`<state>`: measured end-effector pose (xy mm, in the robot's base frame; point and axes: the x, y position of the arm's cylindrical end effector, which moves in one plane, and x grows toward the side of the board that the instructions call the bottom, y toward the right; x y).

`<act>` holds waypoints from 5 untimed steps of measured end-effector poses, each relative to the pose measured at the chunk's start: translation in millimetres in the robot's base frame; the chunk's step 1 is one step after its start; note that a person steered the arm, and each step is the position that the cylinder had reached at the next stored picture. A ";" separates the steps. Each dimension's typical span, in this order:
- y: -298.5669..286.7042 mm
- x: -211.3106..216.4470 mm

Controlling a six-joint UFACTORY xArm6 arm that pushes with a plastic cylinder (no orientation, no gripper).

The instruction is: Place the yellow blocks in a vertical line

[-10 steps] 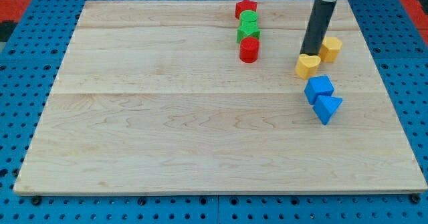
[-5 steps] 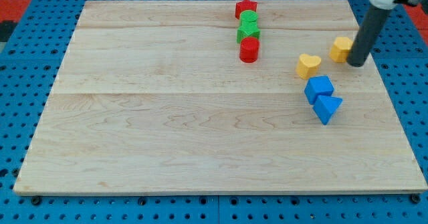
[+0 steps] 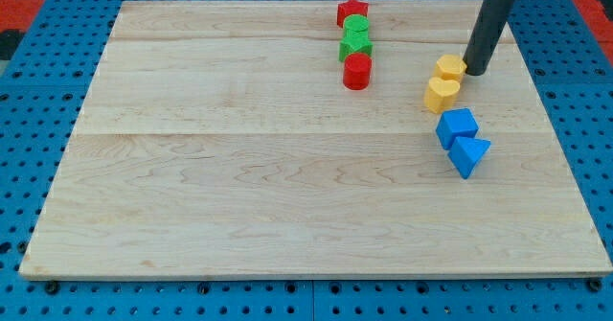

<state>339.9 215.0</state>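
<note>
A yellow heart-shaped block (image 3: 441, 95) lies on the wooden board (image 3: 239, 168) at the right. A second yellow block (image 3: 449, 68), roughly hexagonal, sits just above it and touches it, so the two form a short upright column. My tip (image 3: 474, 71) rests on the board right beside the upper yellow block, at its right side. The dark rod rises from there to the view's top.
A blue cube (image 3: 458, 126) and a blue triangular block (image 3: 468, 154) lie just below the yellow heart. A column of a red block (image 3: 351, 11), two green blocks (image 3: 355, 35) and a red cylinder (image 3: 356, 71) stands at top centre.
My tip swung from left of the hexagonal yellow block around to its right and pushed it left. That block now sits directly above the yellow heart, which has stayed put.
</note>
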 end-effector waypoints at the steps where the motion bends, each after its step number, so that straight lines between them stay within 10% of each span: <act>1: -10.9 -1.4; 5: -10.5 -14.4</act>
<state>325.5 204.5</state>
